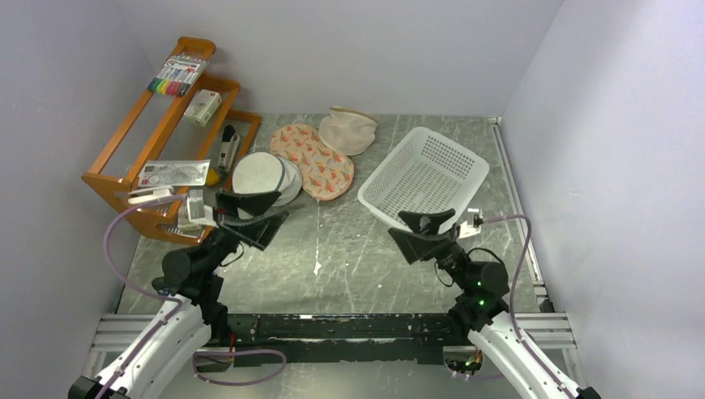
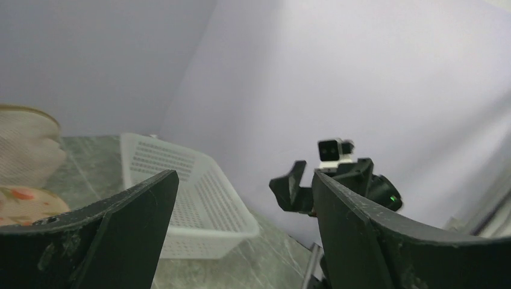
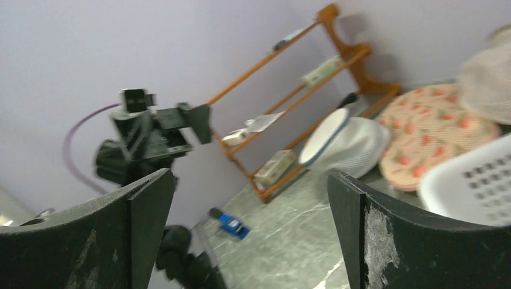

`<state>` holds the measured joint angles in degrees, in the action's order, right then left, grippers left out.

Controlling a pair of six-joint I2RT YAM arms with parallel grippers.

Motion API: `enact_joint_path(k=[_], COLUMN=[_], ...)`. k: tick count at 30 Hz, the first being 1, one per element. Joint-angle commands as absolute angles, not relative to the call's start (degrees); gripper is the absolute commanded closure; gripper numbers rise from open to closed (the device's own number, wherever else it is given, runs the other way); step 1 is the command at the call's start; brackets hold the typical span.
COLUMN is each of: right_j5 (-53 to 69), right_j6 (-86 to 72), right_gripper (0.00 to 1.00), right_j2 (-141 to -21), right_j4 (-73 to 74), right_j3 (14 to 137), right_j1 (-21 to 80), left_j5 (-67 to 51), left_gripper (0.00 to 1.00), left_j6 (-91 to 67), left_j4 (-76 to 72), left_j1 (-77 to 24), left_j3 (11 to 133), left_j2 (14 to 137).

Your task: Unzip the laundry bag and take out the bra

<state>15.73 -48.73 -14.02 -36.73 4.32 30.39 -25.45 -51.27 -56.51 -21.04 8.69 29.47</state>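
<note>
The laundry bag [image 1: 264, 175] sits at the left of the table [image 1: 349, 253], just in front of the wooden rack [image 1: 195, 46]. It is a white mesh dome, and the right wrist view shows a thin dark rim around it [image 3: 349, 141]. Its right edge touches or overlaps the orange floral pouch [image 1: 316, 160], and the beige pouch [image 1: 349, 130] lies just beyond that, near the back wall. Whether the zip is shut cannot be told from these views.

The left gripper [image 1: 281, 208] hovers just on the near side of the bag, with its jaws spread wide and nothing between them. It points to the right across the table, so its wrist camera looks past the pouches toward the white basket [image 1: 424, 170] and the other arm.

The right gripper [image 1: 397, 224] hangs at the near edge of the basket, well apart from the bag. Its jaws are also spread wide and empty, and it points left toward the rack and the bag.
</note>
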Motion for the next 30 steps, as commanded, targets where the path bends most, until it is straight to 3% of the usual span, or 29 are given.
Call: enact_joint_path(k=[1,8,17,24,30], right_j5=[7.9,2.3,7.7,14.1,13.4], right_j6=[-44.6,-38.1,-30.5,-29.5,-29.6], right_gripper=[0.0,0.0,0.0,0.0,0.0], right_j2=[-20.2,-34.4,-48.1,-59.6,-69.5], right_j4=[-30.7,-19.7,-15.0,-16.0,-18.2], right_j3=[11.0,25.0,36.2,41.0,45.8], right_j1=[26.7,20.2,14.7,15.1,23.1], left_j5=[-19.5,-13.1,-7.0,-3.8,-0.1], left_gripper=[0.06,0.06,0.06,0.06,0.06], left_j6=[-44.4,-35.0,-22.5,-15.2,-12.5], left_j4=[-45.1,-29.1,-9.7,-1.3,1.5], left_j1=[-19.5,-17.4,-17.2,-17.3,-17.4], left_j3=[18.6,35.7,54.0,58.9,58.6], left_j2=[34.2,43.4,52.3,53.4,51.7])
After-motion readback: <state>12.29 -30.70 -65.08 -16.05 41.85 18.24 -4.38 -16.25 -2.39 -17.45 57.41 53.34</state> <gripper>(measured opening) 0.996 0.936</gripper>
